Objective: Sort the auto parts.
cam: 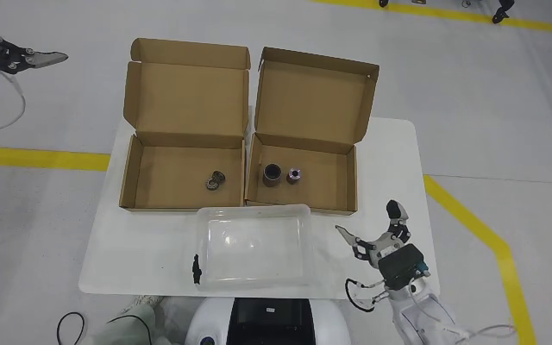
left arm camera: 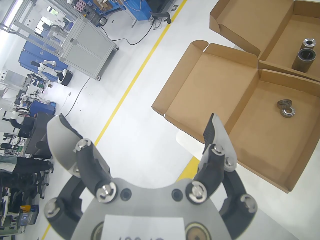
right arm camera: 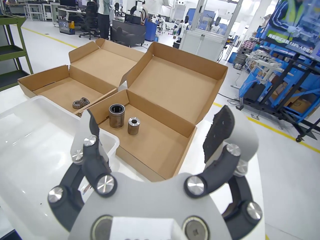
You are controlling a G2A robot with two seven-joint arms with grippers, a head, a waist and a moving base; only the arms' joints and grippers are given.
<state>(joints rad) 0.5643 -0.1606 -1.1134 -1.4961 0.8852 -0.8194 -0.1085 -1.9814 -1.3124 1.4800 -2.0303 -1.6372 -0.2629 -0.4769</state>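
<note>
Two open cardboard boxes stand side by side on the white table. The left box [cam: 138,177] holds two ring bearings [cam: 215,179] [left arm camera: 286,108] [right arm camera: 81,102]. The right box [cam: 341,185] holds a dark cylinder sleeve [cam: 272,172] [right arm camera: 116,115] and a smaller bushing [cam: 295,174] [right arm camera: 134,125]. My right gripper [cam: 369,221] [right arm camera: 155,116] hangs open and empty over the table's front right, beside the clear tray [cam: 293,216]. My left gripper [cam: 39,59] [left arm camera: 136,123] is open and empty, out over the floor beyond the table's far left corner.
The clear tray [right arm camera: 15,116] has nothing in it and sits in front of the boxes. A small dark object [cam: 197,269] lies by its front left corner. Both box lids [cam: 185,95] stand open toward the back. Yellow floor lines [cam: 52,159] run past the table.
</note>
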